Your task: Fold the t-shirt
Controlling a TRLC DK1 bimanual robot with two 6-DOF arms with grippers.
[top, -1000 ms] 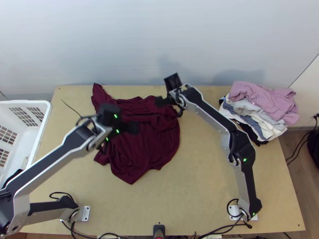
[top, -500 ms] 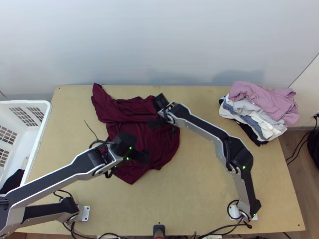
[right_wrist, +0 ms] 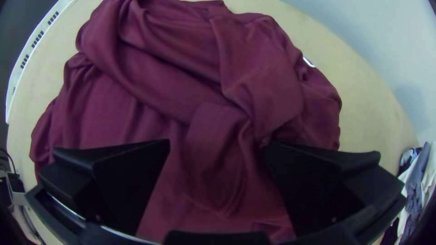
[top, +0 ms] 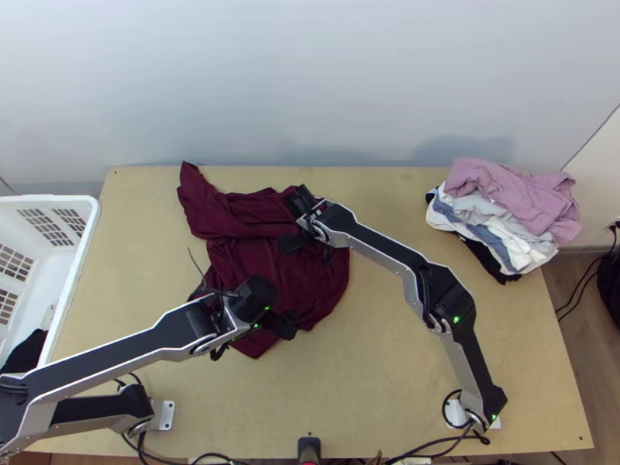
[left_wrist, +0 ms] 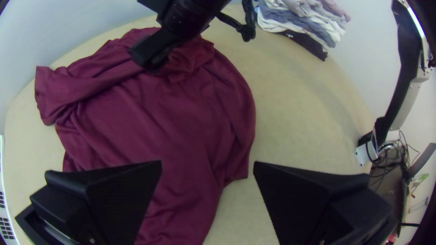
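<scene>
With twelve o'clock at the far wall point(top: 310, 85) in the top view, we see the maroon t-shirt point(top: 240, 256) lying rumpled at about eleven o'clock from the middle of the table point(top: 403, 372). Its far part is bunched in thick folds, with one end poking out toward between ten and eleven; the nearer part lies flatter, with soft creases.

We find the left gripper point(top: 284, 323) at the shirt's six o'clock side, its fingers wide apart, nothing clamped. The right gripper point(top: 292, 244) is over the folds toward two o'clock from the shirt's middle. Its fingers are wide apart as well, with folded cloth seen between them; we cannot tell whether they touch it.

At two o'clock on the table we have a pile of clothes point(top: 504, 209), pink on top, white and grey-blue beneath, black lowest. At nine o'clock stands a white basket point(top: 58, 267) with dark cloth point(top: 27, 350) inside.
</scene>
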